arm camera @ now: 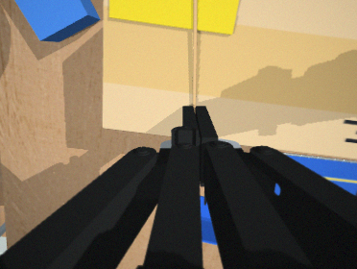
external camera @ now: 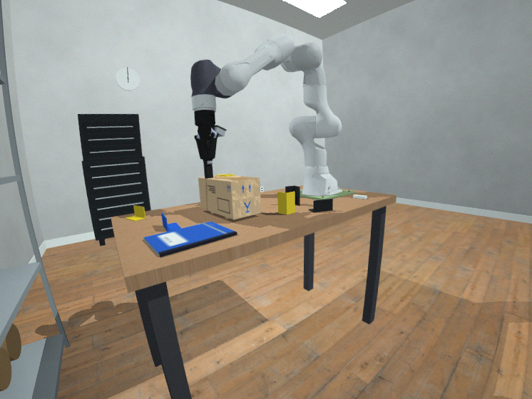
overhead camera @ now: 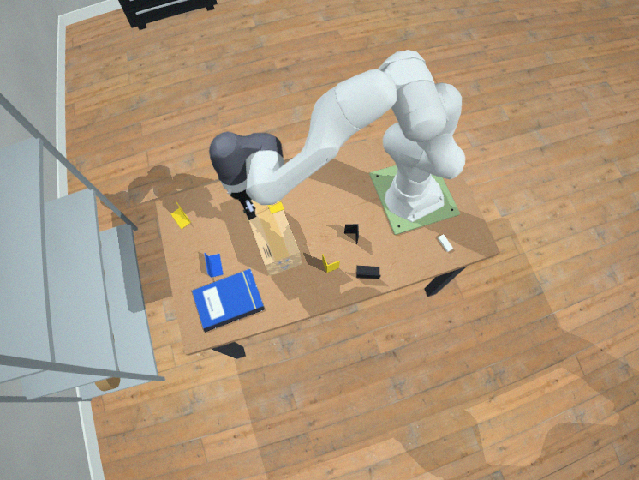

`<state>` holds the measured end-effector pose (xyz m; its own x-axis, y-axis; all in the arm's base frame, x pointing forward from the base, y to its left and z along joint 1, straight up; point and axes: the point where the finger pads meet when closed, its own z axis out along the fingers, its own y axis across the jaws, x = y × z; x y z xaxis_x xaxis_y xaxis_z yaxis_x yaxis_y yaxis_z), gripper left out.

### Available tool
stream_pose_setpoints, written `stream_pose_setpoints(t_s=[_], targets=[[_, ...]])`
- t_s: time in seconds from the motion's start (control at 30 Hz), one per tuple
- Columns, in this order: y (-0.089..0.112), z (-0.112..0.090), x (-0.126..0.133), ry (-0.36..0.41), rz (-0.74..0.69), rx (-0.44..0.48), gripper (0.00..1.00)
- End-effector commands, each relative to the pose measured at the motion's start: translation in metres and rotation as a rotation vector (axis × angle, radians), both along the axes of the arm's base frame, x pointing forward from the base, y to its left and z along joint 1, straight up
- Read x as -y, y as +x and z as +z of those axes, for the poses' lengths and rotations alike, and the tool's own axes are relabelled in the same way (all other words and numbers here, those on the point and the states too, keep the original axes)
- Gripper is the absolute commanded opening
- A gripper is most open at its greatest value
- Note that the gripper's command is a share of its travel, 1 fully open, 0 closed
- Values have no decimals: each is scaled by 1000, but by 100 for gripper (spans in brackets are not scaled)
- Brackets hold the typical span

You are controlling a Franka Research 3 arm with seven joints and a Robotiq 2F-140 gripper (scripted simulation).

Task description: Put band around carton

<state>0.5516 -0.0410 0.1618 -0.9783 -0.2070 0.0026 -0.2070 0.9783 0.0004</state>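
The cardboard carton (overhead camera: 275,243) lies on the table, level in the side view (external camera: 229,197). A yellow corner guard (overhead camera: 276,207) sits on its far top corner and also shows in the wrist view (arm camera: 173,14). A thin tan band (arm camera: 194,67) runs across the carton top from over the guard to my fingertips. My gripper (arm camera: 194,123) (external camera: 208,174) points straight down at the carton's far top edge, beside the guard, and is shut on the band. In the overhead view the gripper (overhead camera: 249,207) is partly hidden under the arm.
Spare yellow guards (overhead camera: 180,217) (overhead camera: 330,264), a blue guard (overhead camera: 212,264), two black guards (overhead camera: 351,231) (overhead camera: 367,271), a blue book (overhead camera: 227,299) and a small white block (overhead camera: 444,243) lie around the carton. A grey shelf (overhead camera: 62,289) stands left of the table.
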Motion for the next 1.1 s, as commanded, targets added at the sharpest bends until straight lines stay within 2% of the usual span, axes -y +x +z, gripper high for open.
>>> stream_pose_setpoints(t_s=[0.0, 1.07], targets=[[1, 1, 0, 0, 2, 3, 10], [2, 1, 21, 0, 2, 3, 10]])
